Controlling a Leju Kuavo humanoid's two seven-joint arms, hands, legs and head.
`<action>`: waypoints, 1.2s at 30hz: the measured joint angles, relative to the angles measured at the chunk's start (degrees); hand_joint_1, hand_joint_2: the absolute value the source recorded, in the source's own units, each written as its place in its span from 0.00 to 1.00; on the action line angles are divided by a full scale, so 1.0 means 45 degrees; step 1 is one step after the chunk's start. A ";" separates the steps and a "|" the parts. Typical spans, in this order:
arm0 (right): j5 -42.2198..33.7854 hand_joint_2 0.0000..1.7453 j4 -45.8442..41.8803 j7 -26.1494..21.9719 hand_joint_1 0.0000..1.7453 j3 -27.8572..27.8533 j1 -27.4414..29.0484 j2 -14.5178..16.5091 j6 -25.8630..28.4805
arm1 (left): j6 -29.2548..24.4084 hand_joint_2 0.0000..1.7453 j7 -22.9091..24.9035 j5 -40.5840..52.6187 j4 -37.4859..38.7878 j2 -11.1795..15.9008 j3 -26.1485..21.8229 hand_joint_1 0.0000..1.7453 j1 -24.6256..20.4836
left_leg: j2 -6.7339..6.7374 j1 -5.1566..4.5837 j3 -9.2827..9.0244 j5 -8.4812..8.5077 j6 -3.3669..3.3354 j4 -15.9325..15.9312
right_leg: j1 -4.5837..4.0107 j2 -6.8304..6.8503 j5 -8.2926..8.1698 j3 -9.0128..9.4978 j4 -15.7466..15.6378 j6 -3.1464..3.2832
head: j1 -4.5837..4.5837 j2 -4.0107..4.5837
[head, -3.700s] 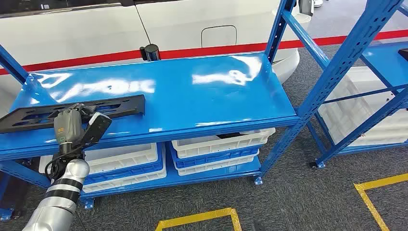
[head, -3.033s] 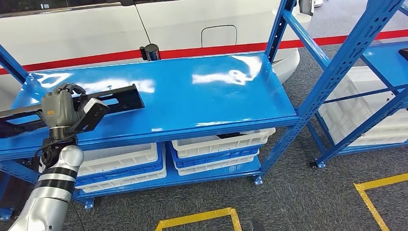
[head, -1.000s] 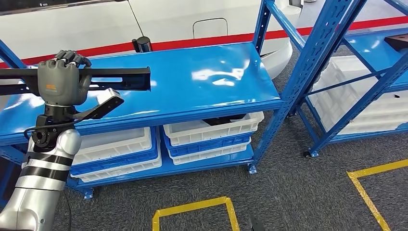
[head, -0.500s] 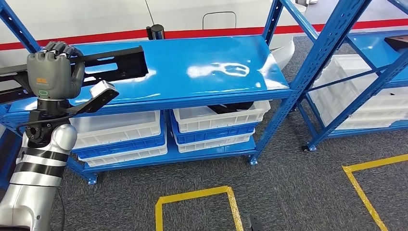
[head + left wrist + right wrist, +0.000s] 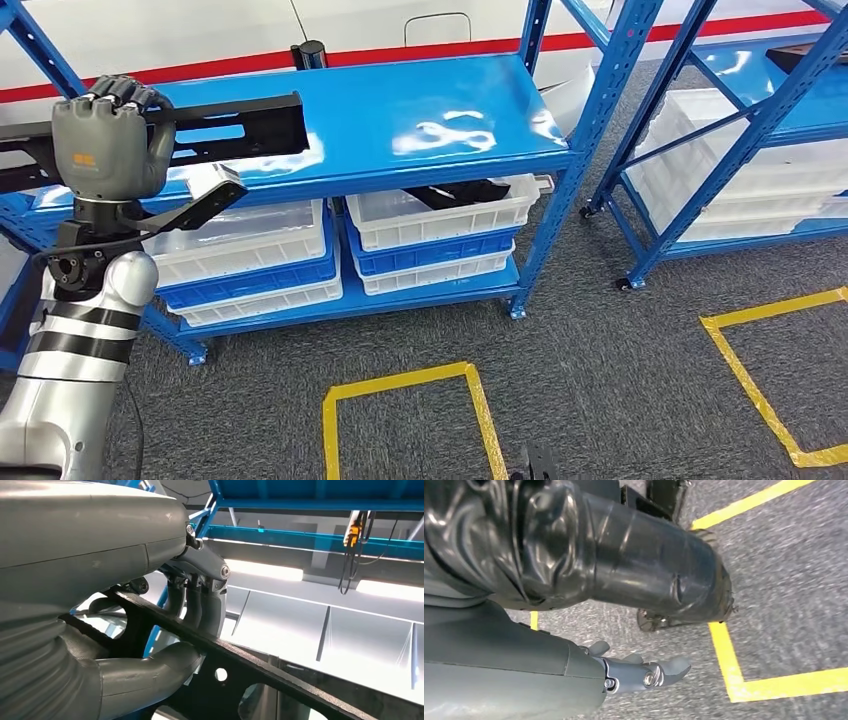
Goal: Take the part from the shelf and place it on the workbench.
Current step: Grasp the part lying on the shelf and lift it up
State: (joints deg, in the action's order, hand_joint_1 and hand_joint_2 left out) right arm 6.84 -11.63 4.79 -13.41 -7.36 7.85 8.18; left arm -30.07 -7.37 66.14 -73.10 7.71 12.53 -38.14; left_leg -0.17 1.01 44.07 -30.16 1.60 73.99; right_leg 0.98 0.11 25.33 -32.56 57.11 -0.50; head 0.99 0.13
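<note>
Above shelf (image 5: 400,110): left hand (image 5: 108,148) clamps black part (image 5: 230,125).
Keep it level, clear of posts; right hand (image 5: 639,672) hangs spread, empty.

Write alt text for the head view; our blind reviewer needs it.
The robot's left hand grips a long black part lifted just above the blue shelf. White bins sit on the lower tier; yellow tape marks the grey carpet.
</note>
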 joint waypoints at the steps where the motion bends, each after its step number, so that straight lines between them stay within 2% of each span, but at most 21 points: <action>1: 0.0000 0.00 0.0000 0.0000 0.00 -0.0005 0.0001 0.0000 -0.0001 | 0.0001 1.00 0.0000 0.0000 0.0011 0.0001 0.0000 1.00 0.0000 | 0.0001 0.0040 -0.0145 0.0128 0.0054 0.0271 | 0.0022 0.0002 -0.0118 -0.0178 0.0029 -0.0049 | 0.0003 0.0000; 3: 0.0001 0.00 0.0000 0.0000 0.00 -0.0012 0.0002 0.0001 -0.0001 | 0.0001 1.00 0.0000 0.0000 0.0026 0.0001 0.0002 1.00 -0.0010 | 0.0003 0.0155 -0.1055 0.0708 0.0181 -0.0478 | 0.0108 0.0005 -0.0301 -0.0526 0.0167 -0.0164 | 0.0003 0.0000; 5: 0.0006 0.00 -0.0002 -0.0002 0.00 -0.0019 -0.0009 -0.0023 0.0004 | -0.0003 1.00 0.0000 0.0000 0.0024 -0.0001 0.0005 1.00 -0.0048 | -0.0054 0.0189 -0.2149 0.0630 0.0333 -0.1972 | 0.0138 0.0003 -0.0424 -0.0849 0.0375 -0.0317 | 0.0033 0.0000; 7: 0.0034 0.00 -0.0005 -0.0007 0.00 -0.0028 -0.0009 -0.0034 0.0013 | -0.0024 1.00 0.0000 -0.0001 0.0022 -0.0004 0.0011 1.00 -0.0086 | -0.0145 0.0129 -0.2530 0.0306 0.0270 -0.2732 | 0.0079 -0.0016 -0.0583 -0.1059 0.0479 -0.0520 | 0.0041 0.0000; 10: 0.0115 0.00 -0.0004 -0.0010 0.00 -0.0035 0.0036 -0.0034 0.0039 | -0.0117 1.00 0.0000 -0.0043 0.0041 -0.0029 0.0018 1.00 -0.0101 | -0.0132 0.0038 -0.2239 0.0555 -0.0225 -0.2808 | 0.0071 -0.0036 -0.0768 -0.1284 0.0484 -0.0768 | 0.0016 0.0000; 11: 0.0146 0.00 -0.0002 -0.0007 0.00 -0.0036 0.0054 -0.0040 0.0056 | -0.0165 1.00 0.0000 -0.0078 0.0049 -0.0046 0.0018 1.00 -0.0110 | -0.0110 0.0030 -0.2088 0.0699 -0.0405 -0.2832 | 0.0080 -0.0033 -0.0523 -0.1451 0.0706 -0.0746 | 0.0006 0.0000; 13: 0.0186 0.00 0.0000 -0.0004 0.00 -0.0038 0.0067 -0.0046 0.0095 | -0.0264 1.00 -0.0010 -0.0145 0.0057 -0.0083 0.0017 1.00 -0.0118 | -0.0079 0.0013 -0.1735 0.1012 -0.0681 -0.2862 | 0.0069 -0.0026 0.0478 -0.1904 0.1834 -0.0564 | -0.0014 0.0000; 15: 0.0189 0.00 0.0000 -0.0028 0.00 -0.0052 0.0067 -0.0056 0.0120 | -0.0368 1.00 -0.0045 -0.0216 0.0090 -0.0134 0.0023 1.00 -0.0085 | -0.0080 -0.0043 -0.1354 0.1308 -0.0780 -0.2861 | 0.0023 -0.0027 0.1335 -0.2256 0.3365 -0.0443 | -0.0029 0.0000; 17: 0.0178 0.00 0.0000 -0.0081 0.00 -0.0113 0.0066 -0.0072 0.0131 | -0.0479 1.00 -0.0094 -0.0328 0.0160 -0.0214 0.0056 1.00 -0.0050 | -0.0079 -0.0125 -0.0939 0.1633 -0.0804 -0.2856 | -0.0048 -0.0027 0.1386 -0.2074 0.4029 -0.0521 | -0.0033 0.0000; 19: 0.0144 0.00 -0.0002 -0.0124 0.00 -0.0187 0.0059 -0.0097 0.0142 | -0.0551 1.00 -0.0125 -0.0395 0.0215 -0.0291 0.0098 1.00 -0.0048 | -0.0079 -0.0211 -0.0531 0.1982 -0.0802 -0.2854 | -0.0194 -0.0028 0.0987 -0.1121 0.3214 -0.0546 | -0.0034 0.0000; 21: 0.0096 0.00 -0.0016 -0.0153 0.00 -0.0261 0.0034 -0.0169 0.0154 | -0.0598 1.00 -0.0134 -0.0397 0.0230 -0.0365 0.0128 1.00 -0.0061 | -0.0062 -0.0246 -0.0273 0.2302 -0.0758 -0.2880 | -0.0372 0.0007 0.1086 0.0164 0.1530 -0.0277 | -0.0005 0.0000; 23: 0.0074 0.00 -0.0028 -0.0220 0.00 -0.0350 0.0038 -0.0223 0.0157 | -0.0635 1.00 -0.0132 -0.0358 0.0261 -0.0452 0.0168 1.00 -0.0083 | -0.0019 -0.0199 -0.0238 0.2611 -0.0635 -0.3004 | -0.0496 0.0026 0.1268 0.0728 0.0490 -0.0075 | 0.0009 0.0000; 25: 0.0058 0.00 -0.0027 -0.0310 0.00 -0.0436 0.0092 -0.0234 0.0154 | -0.0651 1.00 -0.0130 -0.0294 0.0311 -0.0528 0.0216 1.00 -0.0108 | -0.0001 -0.0132 -0.0263 0.2887 -0.0453 -0.3217 | -0.0470 0.0014 0.0962 0.0603 0.0253 -0.0003 | -0.0018 0.0000; 26: 0.0036 0.00 -0.0025 -0.0344 0.00 -0.0477 0.0120 -0.0239 0.0154 | -0.0652 1.00 -0.0129 -0.0272 0.0338 -0.0555 0.0236 1.00 -0.0121 | -0.0004 -0.0108 -0.0223 0.2793 -0.0359 -0.3233 | -0.0419 0.0012 0.0769 0.0550 0.0171 0.0063 | -0.0024 0.0000; 27: 0.0012 0.00 -0.0023 -0.0363 0.00 -0.0513 0.0149 -0.0243 0.0152 | -0.0650 1.00 -0.0128 -0.0261 0.0368 -0.0561 0.0249 1.00 -0.0126 | -0.0010 -0.0100 -0.0163 0.2469 -0.0288 -0.3095 | -0.0346 0.0020 0.0563 0.0480 0.0088 0.0132 | -0.0017 0.0000; 28: -0.0009 0.00 -0.0021 -0.0375 0.00 -0.0539 0.0192 -0.0232 0.0145 | -0.0650 1.00 -0.0125 -0.0238 0.0408 -0.0563 0.0266 1.00 -0.0135 | -0.0009 -0.0085 -0.0059 0.1855 -0.0221 -0.2646 | -0.0271 0.0026 0.0358 0.0380 0.0036 0.0172 | -0.0005 0.0000; 30: -0.0024 0.00 -0.0019 -0.0395 0.00 -0.0567 0.0289 -0.0208 0.0128 | -0.0650 1.00 -0.0123 -0.0176 0.0499 -0.0566 0.0312 1.00 -0.0147 | -0.0008 -0.0050 0.0194 0.0509 -0.0079 -0.1029 | -0.0236 0.0035 0.0017 0.0026 0.0046 0.0223 | 0.0010 0.0000; 31: -0.0026 0.00 -0.0019 -0.0415 0.00 -0.0575 0.0346 -0.0190 0.0120 | -0.0652 1.00 -0.0119 -0.0145 0.0546 -0.0567 0.0338 1.00 -0.0142 | -0.0006 -0.0025 0.0265 0.0136 -0.0008 -0.0176 | -0.0208 0.0040 -0.0147 -0.0190 0.0061 0.0198 | 0.0010 0.0000; 32: -0.0026 0.00 -0.0019 -0.0448 0.00 -0.0585 0.0395 -0.0174 0.0117 | -0.0656 1.00 -0.0114 -0.0120 0.0591 -0.0567 0.0358 1.00 -0.0135 | -0.0006 0.0006 0.0190 0.0123 0.0057 0.0350 | -0.0174 0.0045 -0.0293 -0.0403 0.0083 0.0156 | 0.0011 0.0000; 34: -0.0027 0.00 -0.0019 -0.0524 0.00 -0.0618 0.0475 -0.0142 0.0112 | -0.0664 1.00 -0.0102 -0.0061 0.0660 -0.0571 0.0385 1.00 -0.0126 | -0.0003 0.0102 -0.0610 0.0676 0.0180 0.0038 | -0.0081 0.0052 -0.0530 -0.0803 0.0175 0.0020 | 0.0012 0.0000; 36: -0.0030 0.00 -0.0022 -0.0596 0.00 -0.0679 0.0529 -0.0126 0.0111 | -0.0670 1.00 -0.0095 0.0014 0.0689 -0.0597 0.0402 1.00 -0.0142 | -0.0024 0.0152 -0.1908 0.0648 0.0284 -0.1578 | -0.0047 0.0051 -0.0688 -0.1138 0.0375 -0.0159 | 0.0023 0.0000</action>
State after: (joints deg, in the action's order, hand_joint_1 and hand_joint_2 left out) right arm 6.70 -11.73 2.10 -16.46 -4.98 7.28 8.68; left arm -33.09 -7.79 66.20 -70.00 5.02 14.34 -38.78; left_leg -0.28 1.69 35.49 -27.25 2.88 66.89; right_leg 0.77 0.34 22.23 -37.68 58.80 -1.22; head 1.10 0.13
